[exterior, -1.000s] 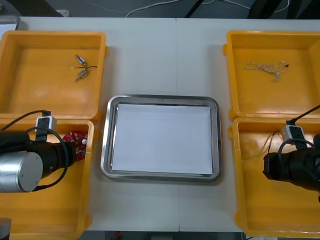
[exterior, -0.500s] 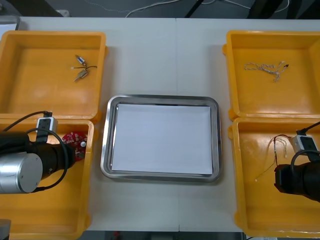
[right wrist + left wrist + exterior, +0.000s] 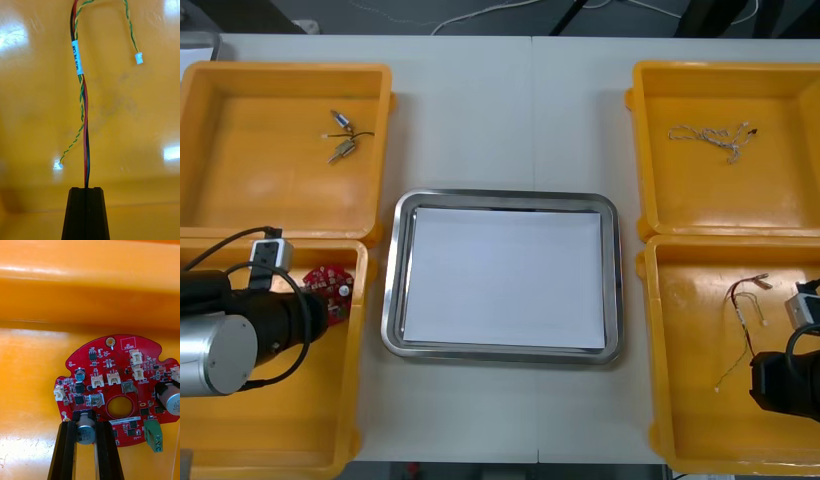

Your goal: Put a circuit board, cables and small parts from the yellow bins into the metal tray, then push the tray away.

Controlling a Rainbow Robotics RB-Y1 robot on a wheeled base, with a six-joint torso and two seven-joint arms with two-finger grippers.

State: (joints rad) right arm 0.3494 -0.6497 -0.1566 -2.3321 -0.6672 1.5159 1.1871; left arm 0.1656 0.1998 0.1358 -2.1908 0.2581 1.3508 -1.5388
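Metal tray (image 3: 502,352): white inside, nothing placed yet.
Circuit board (image 3: 112,363): clamped at edge by left gripper (image 3: 86,423), in near left yellow bin (image 3: 280,440).
Red and yellow cable (image 3: 84,112): pinched by right gripper (image 3: 86,189), in near right yellow bin (image 3: 700,440).
Small metal parts (image 3: 340,137), twisted cable (image 3: 710,135): untouched, farther back.
All transfers and tray push judged outstanding.
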